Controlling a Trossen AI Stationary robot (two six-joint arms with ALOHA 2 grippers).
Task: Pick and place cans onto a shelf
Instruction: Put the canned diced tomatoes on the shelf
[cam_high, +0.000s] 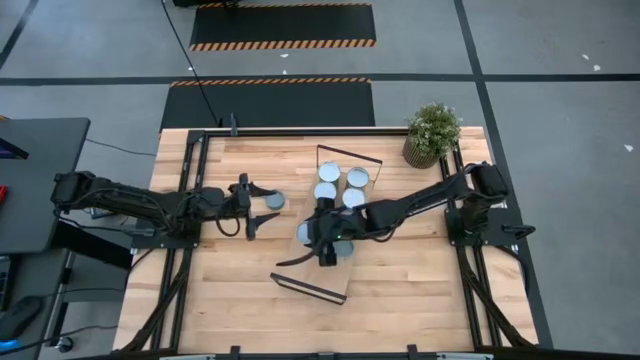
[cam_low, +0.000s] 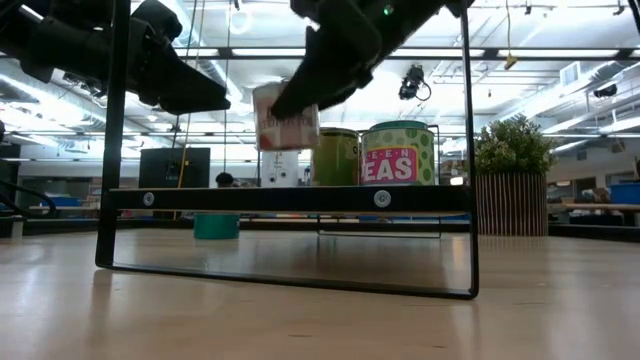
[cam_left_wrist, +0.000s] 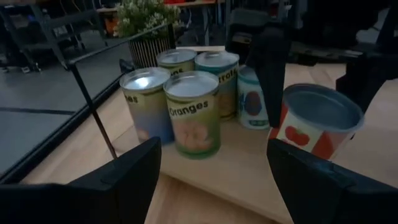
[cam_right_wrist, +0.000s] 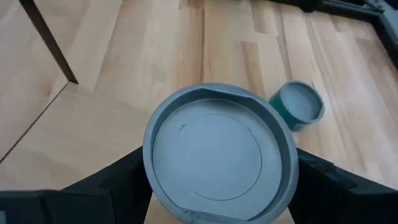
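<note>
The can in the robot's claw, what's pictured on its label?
Red tomatoes on white, on the can in the right gripper; clearest in the left wrist view.

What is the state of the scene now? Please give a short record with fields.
shelf: light-wood board with black wire end frames, middle of table
cans on shelf: four grouped at the far end
held can: red-labelled can, gripped by the right end effector above the shelf
loose can: one on the tabletop, near the left end effector
left end effector: open, empty, beside the shelf
plant: pot at the far right table corner
</note>
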